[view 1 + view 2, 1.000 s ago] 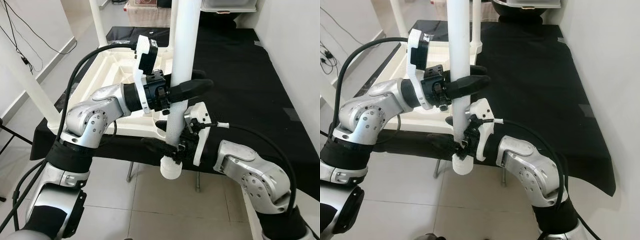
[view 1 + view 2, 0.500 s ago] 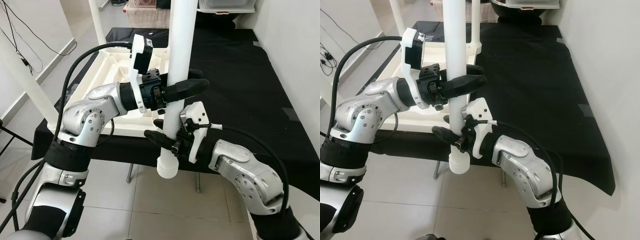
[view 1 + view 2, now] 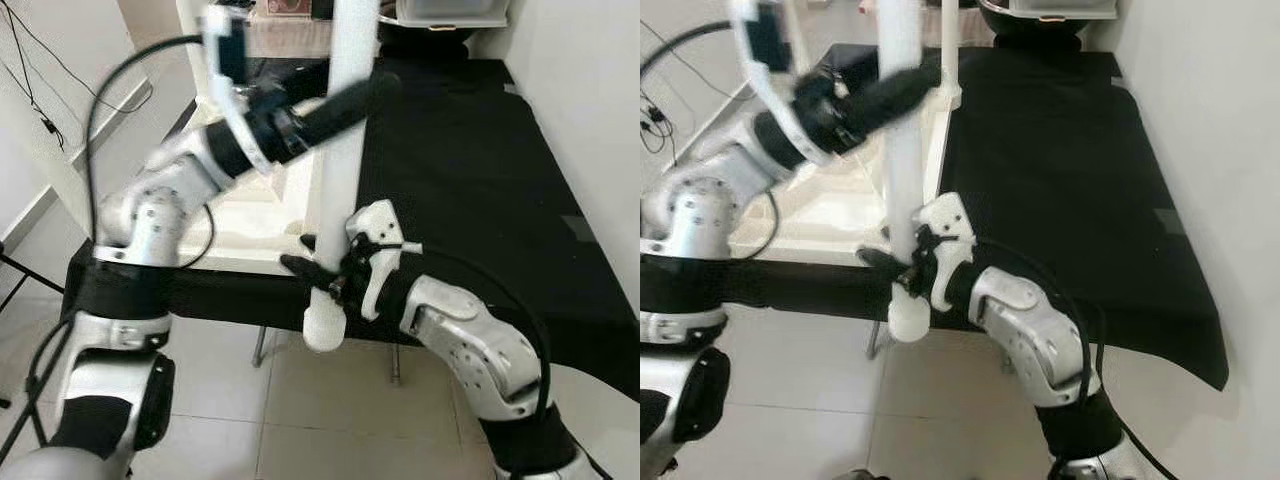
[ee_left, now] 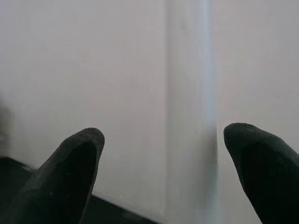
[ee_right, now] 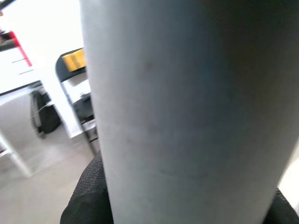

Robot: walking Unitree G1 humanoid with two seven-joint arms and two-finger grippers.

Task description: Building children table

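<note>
I see the white table leg (image 3: 340, 170) standing nearly upright just in front of the counter's near edge, its rounded lower end hanging over the tiled floor (image 3: 300, 410) and its top running out of the head views. My right gripper (image 3: 318, 268) has its jaws closed on the leg a little above that lower end; in the right wrist view the leg (image 5: 187, 107) sits tight against the camera with a black finger curving under it on each side. My left gripper (image 3: 345, 98) is higher up, level with the leg and blurred with motion in both head views, its black fingers (image 3: 330, 105) lying across the leg. In the left wrist view the two fingertips (image 4: 77, 158) stand well apart with the white table leg between them and nothing held, so those jaws are open.

Behind the leg, the upturned white tabletop (image 3: 255, 215) lies on the counter (image 3: 470, 160), which is draped in black cloth. Another white leg (image 3: 951, 45) rises upright from the tabletop's far corner, and one more (image 3: 195, 35) stands at its far left. A clear plastic bin (image 3: 450, 12) sits at the counter's far end. A white wall (image 3: 590, 120) runs along my right.
</note>
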